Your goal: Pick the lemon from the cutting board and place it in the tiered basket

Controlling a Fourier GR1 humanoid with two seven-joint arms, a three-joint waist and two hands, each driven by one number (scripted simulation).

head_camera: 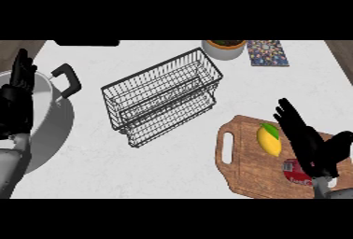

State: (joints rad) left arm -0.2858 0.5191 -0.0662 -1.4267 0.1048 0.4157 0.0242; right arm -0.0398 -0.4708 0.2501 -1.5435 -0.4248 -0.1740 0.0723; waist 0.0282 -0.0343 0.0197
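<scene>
A yellow lemon (pixel 270 138) with a green tip lies on the wooden cutting board (pixel 243 161) at the lower right. My right hand (pixel 309 144) hovers over the board just right of the lemon, open, fingers straight and pointing up-left, not touching the fruit. The black wire tiered basket (pixel 163 95) stands in the middle of the white counter, up and left of the board, with nothing in it. My left hand (pixel 17 100) rests open at the far left edge, fingers up.
A white pot (pixel 48 105) with a black handle (pixel 67 79) sits at the left under my left hand. A red object (pixel 296 172) lies on the board below my right hand. A plant pot (pixel 224 47) and a patterned coaster (pixel 267 52) stand at the back.
</scene>
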